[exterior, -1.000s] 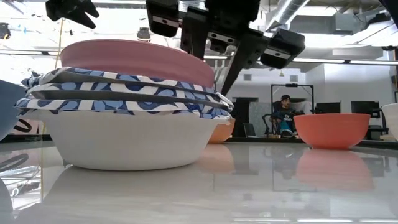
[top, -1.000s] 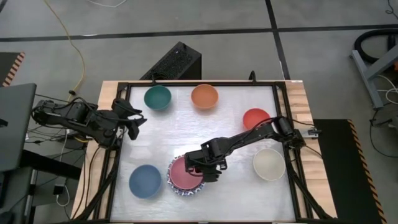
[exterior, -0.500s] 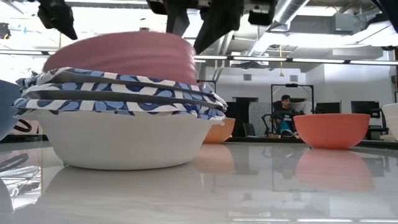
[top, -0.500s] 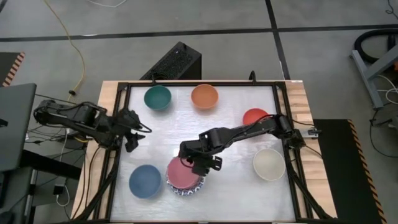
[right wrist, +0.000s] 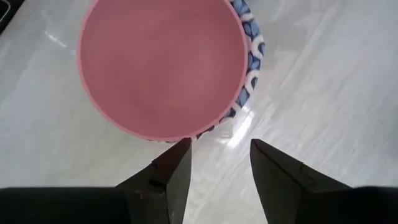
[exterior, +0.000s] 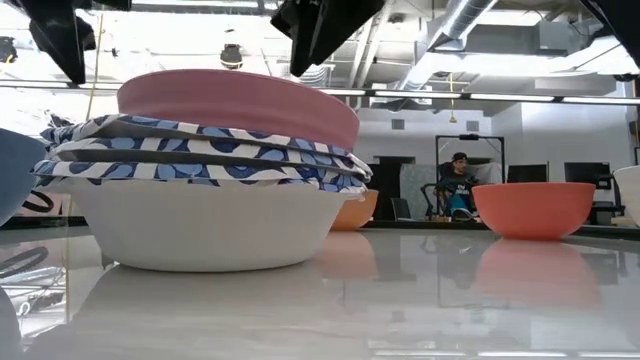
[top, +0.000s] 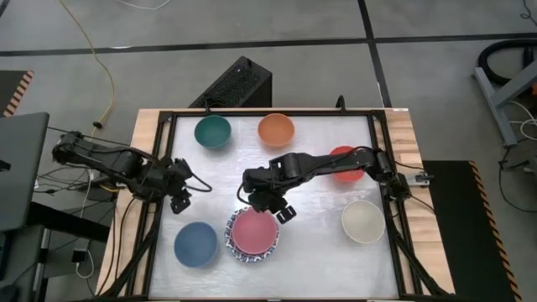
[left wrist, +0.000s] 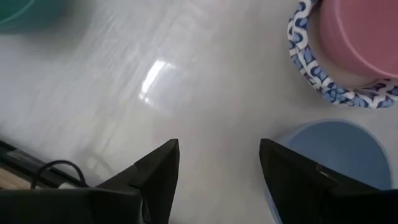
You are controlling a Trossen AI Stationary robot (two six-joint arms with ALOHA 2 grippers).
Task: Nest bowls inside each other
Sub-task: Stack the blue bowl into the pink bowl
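Observation:
A pink bowl (top: pixel 254 231) sits inside a stack of white bowls with blue-patterned rims (exterior: pixel 200 215) near the table's front middle, slightly tilted (exterior: pixel 235 98). My right gripper (right wrist: pixel 221 163) hangs open just above and beyond the pink bowl (right wrist: pixel 163 65), touching nothing. My left gripper (left wrist: pixel 219 165) is open over the table's left side, with the dark blue bowl (left wrist: pixel 336 149) just ahead. Standing apart on their bases are a dark blue bowl (top: pixel 195 244), a teal bowl (top: pixel 212 132), an orange bowl (top: pixel 276 130), a cream bowl (top: pixel 362 221) and a red bowl (top: pixel 344 159), which is partly hidden by the right arm.
A black frame (top: pixel 268 111) borders the table. A black box (top: pixel 235 84) stands behind the far edge. Bare tabletop (top: pixel 310 252) lies between the stack and the cream bowl. A person sits far off in the room (exterior: pixel 458 185).
My right gripper has come away from the pink bowl's rim, risen, rolled about its axis and drawn toward the far edge. The pink bowl has shifted and settled in the stack. My left gripper has moved toward the near edge and tipped further downward.

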